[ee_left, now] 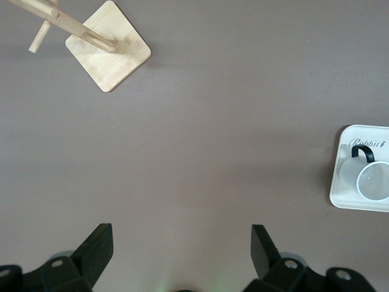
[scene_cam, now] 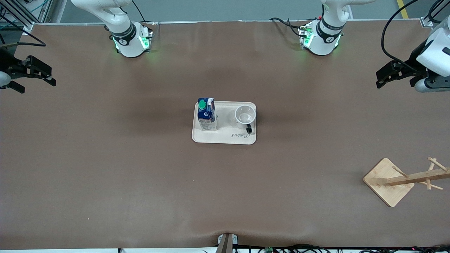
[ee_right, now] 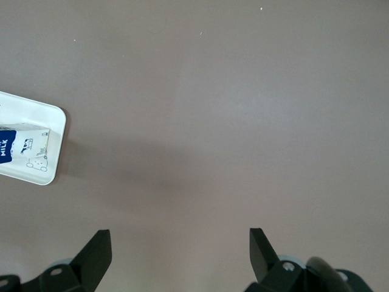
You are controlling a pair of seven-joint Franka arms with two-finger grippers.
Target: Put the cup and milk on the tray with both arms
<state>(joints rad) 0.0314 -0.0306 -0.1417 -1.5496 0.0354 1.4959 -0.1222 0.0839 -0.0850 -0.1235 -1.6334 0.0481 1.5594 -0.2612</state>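
Observation:
The cream tray [scene_cam: 224, 138] lies in the middle of the table. The milk [scene_cam: 206, 114] stands upright on the tray at the right arm's end. The white cup [scene_cam: 245, 117] stands upright on the tray at the left arm's end, its black handle toward the front camera. My right gripper [scene_cam: 37, 86] is open and empty over bare table at the right arm's end. My left gripper [scene_cam: 379, 80] is open and empty over the left arm's end. The left wrist view shows the open gripper [ee_left: 181, 243], the tray [ee_left: 340, 194] and the cup [ee_left: 372, 179]. The right wrist view shows the open gripper [ee_right: 180, 243], the tray [ee_right: 53, 152] and the milk [ee_right: 18, 149].
A wooden rack with a square base and pegs [scene_cam: 386, 182] stands near the front camera at the left arm's end; it also shows in the left wrist view [ee_left: 109, 53]. The brown table cover [scene_cam: 140, 175] is bare around the tray.

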